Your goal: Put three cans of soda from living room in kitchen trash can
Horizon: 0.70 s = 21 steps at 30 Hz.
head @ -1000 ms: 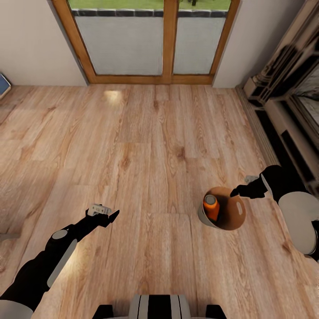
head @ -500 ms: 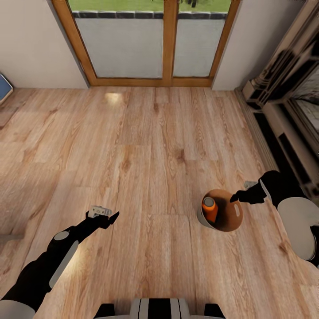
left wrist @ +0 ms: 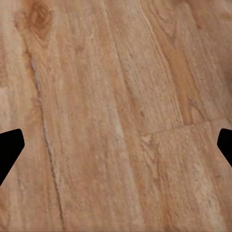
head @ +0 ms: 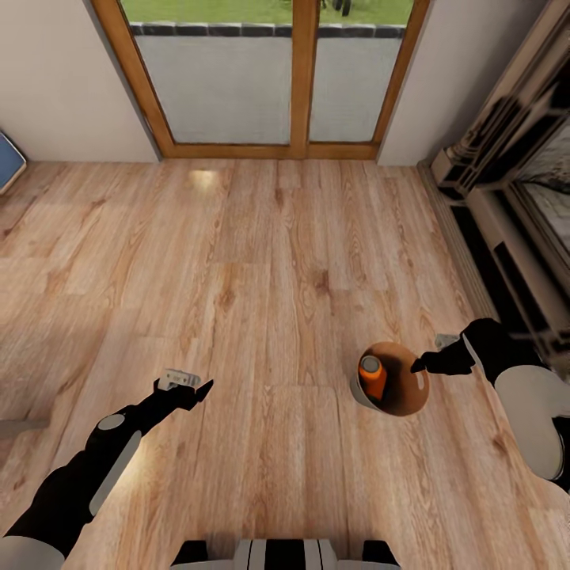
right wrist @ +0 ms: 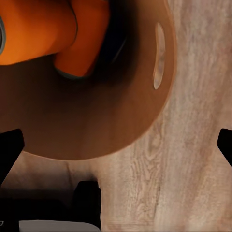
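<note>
Room: living room, with wood-framed glass doors (head: pixel 261 75) ahead of me and the stone fireplace (head: pixel 518 198) along my right side.
Floor: light wood planks (head: pixel 261 261) under both of my arms.
Bin: the tash can (head: pixel 412 389) stands on the planks in front of me, to my right, its coppery inside open to the head view.
Cans in the bin: 1 can of soda (head: pixel 372 374) shows from the head, leaning against the bin's inner wall on the side toward my left arm. My right wrist camera shows 2 orange cans (right wrist: pixel 43 29) inside, close together, with a second can (right wrist: pixel 84 46) tucked beside the first.
Bin wall: a slot-shaped handle hole (right wrist: pixel 159 55) cuts through it near the rim.
Right gripper (head: pixel 423 362): just over the bin's rim on the fireplace side, holding nothing; my fingertips sit wide apart at the edges of the wrist picture.
Left gripper (head: pixel 194 388): out over bare planks, well apart from the bin, jaws spread and nothing between them.
Left wrist view: wood grain (left wrist: pixel 116 116) between my 2 dark fingertips.
</note>
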### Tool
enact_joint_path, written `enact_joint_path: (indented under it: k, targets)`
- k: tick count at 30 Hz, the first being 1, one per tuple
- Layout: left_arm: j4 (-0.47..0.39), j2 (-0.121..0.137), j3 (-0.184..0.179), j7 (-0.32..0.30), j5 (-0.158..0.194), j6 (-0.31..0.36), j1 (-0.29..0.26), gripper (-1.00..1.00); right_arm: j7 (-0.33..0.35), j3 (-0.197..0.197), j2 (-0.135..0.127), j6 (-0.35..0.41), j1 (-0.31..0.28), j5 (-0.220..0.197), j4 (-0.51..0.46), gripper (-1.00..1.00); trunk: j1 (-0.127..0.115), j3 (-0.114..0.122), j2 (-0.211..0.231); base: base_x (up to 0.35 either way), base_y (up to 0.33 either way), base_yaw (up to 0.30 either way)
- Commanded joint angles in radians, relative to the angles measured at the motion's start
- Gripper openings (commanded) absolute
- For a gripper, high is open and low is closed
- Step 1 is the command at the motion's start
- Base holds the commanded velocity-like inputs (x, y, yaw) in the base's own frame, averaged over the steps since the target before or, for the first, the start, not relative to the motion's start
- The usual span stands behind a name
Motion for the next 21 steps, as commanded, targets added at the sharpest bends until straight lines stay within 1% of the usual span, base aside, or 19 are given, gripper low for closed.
enact_joint_path:
  k: [1,12,14,21]
  targets:
    - [0.000,0.000,0.000,0.002,0.000,0.000,0.000,1.00,0.000,0.000,0.000,-0.003,0.004,0.000,0.000,1.00,-0.004,0.003,0.007,0.000,0.000,0.000]
    - [0.003,0.000,0.000,0.011,0.000,0.000,0.000,1.00,0.000,-0.004,0.003,-0.025,0.039,-0.001,-0.001,1.00,-0.046,0.038,0.084,0.000,0.000,0.000]
    - [0.022,0.000,0.000,0.011,0.000,0.000,0.000,1.00,-0.001,-0.004,0.004,-0.046,0.058,-0.002,-0.002,1.00,-0.054,0.044,0.098,0.000,0.000,0.000]
    - [0.034,0.000,0.000,0.014,0.000,0.000,0.000,1.00,0.000,-0.004,0.005,-0.053,0.075,-0.003,-0.001,1.00,-0.081,0.066,0.147,0.000,0.000,0.000]
